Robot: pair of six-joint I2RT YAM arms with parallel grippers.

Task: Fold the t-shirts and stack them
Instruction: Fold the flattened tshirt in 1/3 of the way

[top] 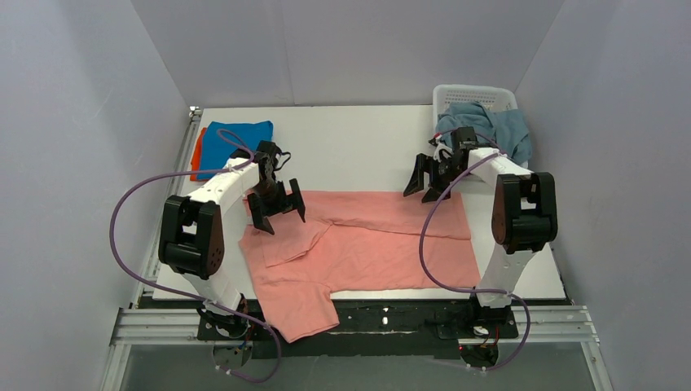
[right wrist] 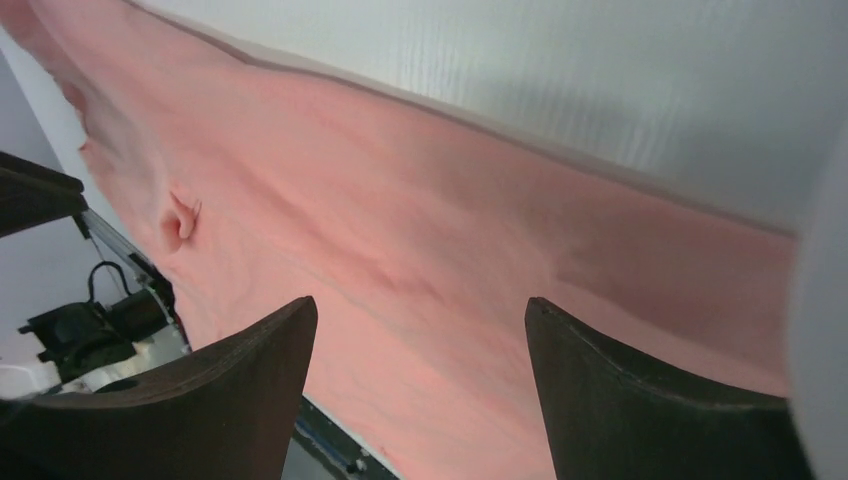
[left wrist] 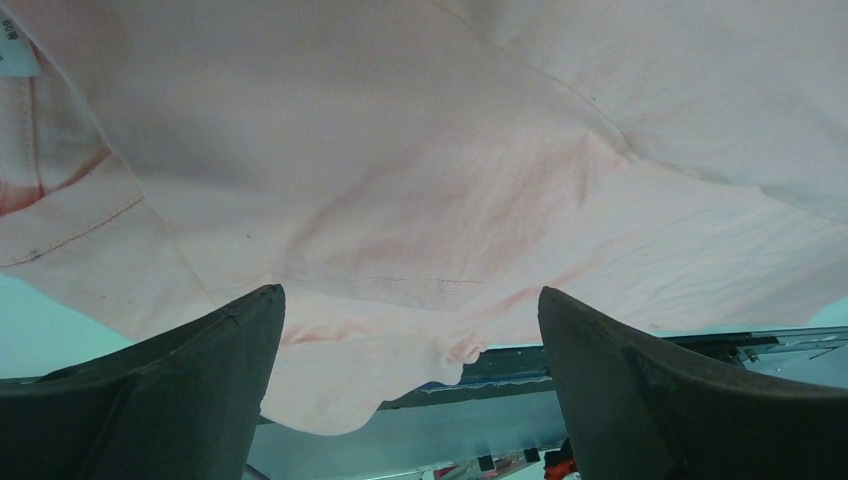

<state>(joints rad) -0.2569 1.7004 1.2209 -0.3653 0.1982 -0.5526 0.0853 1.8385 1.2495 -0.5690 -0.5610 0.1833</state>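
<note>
The salmon-pink t-shirt [top: 367, 240] lies spread on the white table, its top edge folded toward me and one sleeve hanging over the near edge. It fills the left wrist view [left wrist: 420, 170] and the right wrist view [right wrist: 420, 230]. My left gripper [top: 277, 210] is open and empty above the shirt's left part. My right gripper [top: 425, 186] is open and empty above the shirt's far right edge. A folded bright blue t-shirt [top: 236, 140] lies on an orange t-shirt [top: 196, 151] at the far left. The dusty grey-blue t-shirt [top: 489, 126] lies in the basket.
The white perforated basket [top: 474, 94] stands at the far right corner of the white table [top: 358, 138]. Grey walls enclose the table. A dark metal rail [top: 391, 322] runs along the near edge by the arm bases.
</note>
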